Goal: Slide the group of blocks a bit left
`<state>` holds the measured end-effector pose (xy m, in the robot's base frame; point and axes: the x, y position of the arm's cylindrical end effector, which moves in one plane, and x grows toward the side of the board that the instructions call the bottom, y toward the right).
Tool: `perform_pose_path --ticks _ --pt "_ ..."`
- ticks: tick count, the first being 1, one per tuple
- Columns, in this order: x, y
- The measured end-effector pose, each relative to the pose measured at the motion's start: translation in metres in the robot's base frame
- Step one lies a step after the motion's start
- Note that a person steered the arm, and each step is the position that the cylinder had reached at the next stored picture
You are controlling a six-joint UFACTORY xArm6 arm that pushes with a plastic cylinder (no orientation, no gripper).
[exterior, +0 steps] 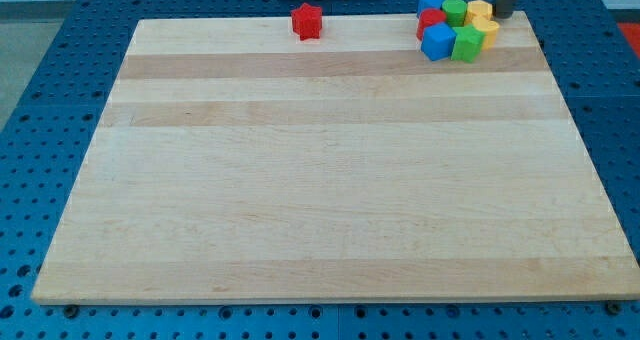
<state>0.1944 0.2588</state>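
Observation:
A tight group of blocks sits at the board's top right corner: a blue block [431, 3], a green cylinder [455, 10], a yellow block [479, 10], a red block [431, 22], a second yellow block [485, 31], a blue cube [437, 43] and a green block [467, 45]. A red star-shaped block [307, 21] stands alone at the top edge, well left of the group. My tip [505, 16] is just right of the group, next to the yellow blocks; whether it touches them I cannot tell.
The wooden board [320, 180] lies on a blue perforated table [60, 70]. The group lies close to the board's top and right edges.

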Motion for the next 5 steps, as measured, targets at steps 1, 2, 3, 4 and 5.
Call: perform_pose_path --ticks 1,2,3,4,5 --pt "0.005 0.000" --pt "0.015 0.000" --pt "0.024 0.000" --pt "0.032 -0.002" --pt "0.032 -0.015"
